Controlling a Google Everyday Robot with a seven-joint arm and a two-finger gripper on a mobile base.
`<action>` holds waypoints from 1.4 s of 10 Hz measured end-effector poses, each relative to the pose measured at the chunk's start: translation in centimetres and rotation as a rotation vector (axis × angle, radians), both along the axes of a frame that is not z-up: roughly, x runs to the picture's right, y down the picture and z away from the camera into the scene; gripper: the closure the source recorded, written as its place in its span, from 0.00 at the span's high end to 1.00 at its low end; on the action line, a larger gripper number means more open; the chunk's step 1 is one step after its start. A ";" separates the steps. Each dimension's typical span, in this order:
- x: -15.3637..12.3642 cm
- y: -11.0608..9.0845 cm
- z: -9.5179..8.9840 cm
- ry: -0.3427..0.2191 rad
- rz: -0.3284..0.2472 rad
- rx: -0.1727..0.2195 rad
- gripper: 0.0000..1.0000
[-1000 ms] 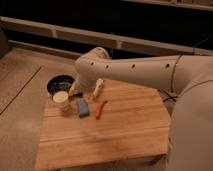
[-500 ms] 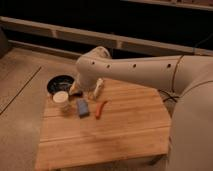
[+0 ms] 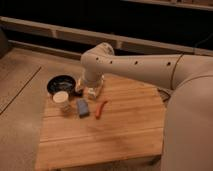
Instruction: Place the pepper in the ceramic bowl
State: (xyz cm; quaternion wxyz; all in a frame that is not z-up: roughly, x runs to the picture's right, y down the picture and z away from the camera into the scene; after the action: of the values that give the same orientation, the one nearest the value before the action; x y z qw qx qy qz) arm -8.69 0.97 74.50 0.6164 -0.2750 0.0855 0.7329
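The pepper [image 3: 101, 108], a small slender orange-red chili, lies on the wooden table [image 3: 115, 135], right of a blue block. The ceramic bowl [image 3: 61, 84], dark and glossy, sits at the table's back left corner. My gripper [image 3: 89, 91] hangs at the end of the white arm, just right of the bowl and above and behind the pepper and block. Nothing shows in its grasp.
A small white cup [image 3: 62, 100] stands in front of the bowl. A blue rectangular block [image 3: 82, 107] lies between cup and pepper. The white arm [image 3: 150, 67] crosses from the right over the table's back edge. A dark shelf and wall lie behind.
The arm and gripper have moved a little to the right. The pepper, block, cup and bowl stay where they were.
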 end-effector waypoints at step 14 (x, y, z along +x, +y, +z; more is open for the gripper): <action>7.1 9.9 10.6 0.185 0.269 -0.332 0.65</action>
State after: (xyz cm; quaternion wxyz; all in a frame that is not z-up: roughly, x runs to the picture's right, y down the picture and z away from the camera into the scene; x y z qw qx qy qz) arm -1.59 10.89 85.14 0.4490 -0.3130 0.2237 0.8064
